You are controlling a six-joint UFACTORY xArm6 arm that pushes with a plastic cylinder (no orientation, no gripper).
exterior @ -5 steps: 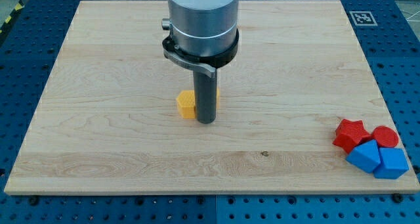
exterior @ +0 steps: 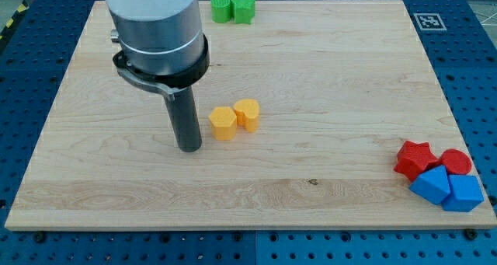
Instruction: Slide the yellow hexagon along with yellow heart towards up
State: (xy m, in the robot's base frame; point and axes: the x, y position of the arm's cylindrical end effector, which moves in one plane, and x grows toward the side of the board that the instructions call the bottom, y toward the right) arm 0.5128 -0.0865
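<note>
Gripperless, the arm ends in a plain rod, so nothing here can spread or pinch; my tip [exterior: 189, 148] rests on the desk [exterior: 326, 86] just to the view's left of the yellow hexagon [exterior: 223, 123], close beside it but apart. Nearest the view's bottom, at the right, a red star [exterior: 413, 158], a red round block [exterior: 456, 162] and two blue blocks [exterior: 432, 184] [exterior: 463, 193] huddle together. Mid-desk, the yellow hexagon touches the yellow heart [exterior: 248, 113] on its right. Farthest, at the view's top edge, a green round block [exterior: 222, 8] and green star [exterior: 243, 9] sit side by side.
</note>
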